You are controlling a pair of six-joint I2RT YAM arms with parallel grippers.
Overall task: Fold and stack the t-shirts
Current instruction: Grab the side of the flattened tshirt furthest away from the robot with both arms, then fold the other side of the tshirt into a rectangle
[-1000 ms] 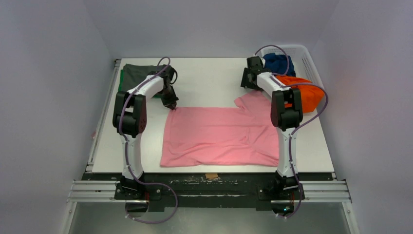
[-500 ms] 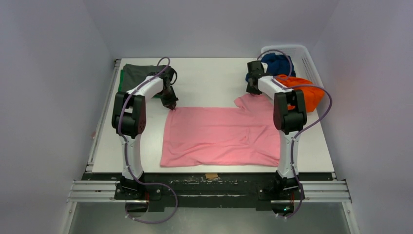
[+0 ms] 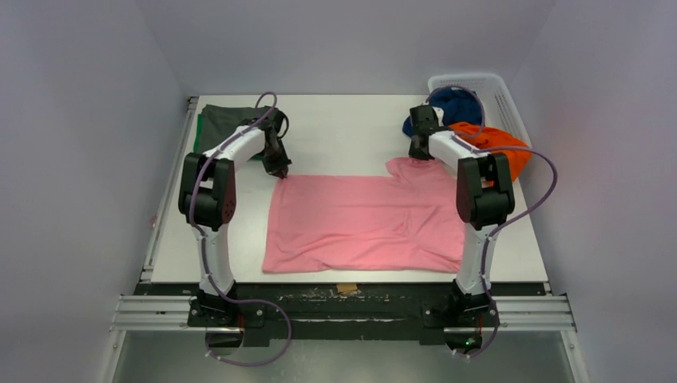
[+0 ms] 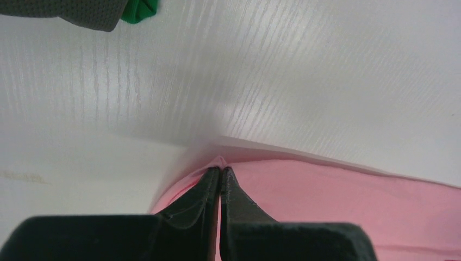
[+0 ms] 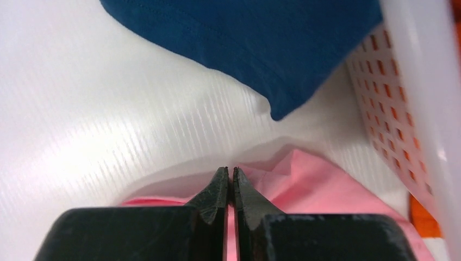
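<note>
A pink t-shirt (image 3: pixel 359 219) lies spread flat on the white table, its right sleeve at the far right. My left gripper (image 3: pixel 281 171) is shut on its far left corner, and a small pinch of pink cloth (image 4: pixel 222 161) pokes out past the closed tips (image 4: pixel 221 171). At the far edge of the right sleeve (image 5: pixel 321 185), my right gripper (image 3: pixel 415 157) is shut on the cloth, jaws pressed together (image 5: pixel 229 171). A navy blue t-shirt (image 3: pixel 453 104) (image 5: pixel 244 38) and an orange t-shirt (image 3: pixel 499 149) sit in the basket. A folded dark grey t-shirt (image 3: pixel 227 121) lies on a green one (image 4: pixel 142 10).
The white mesh basket (image 3: pixel 501 94) (image 5: pixel 418 109) stands at the far right corner, close beside my right gripper. The grey and green pile occupies the far left corner. A small tan scrap (image 3: pixel 346 288) sits on the near rail.
My right gripper has shifted slightly right and down onto the pink sleeve and closed on it. The left gripper has kept its hold on the corner without moving.
</note>
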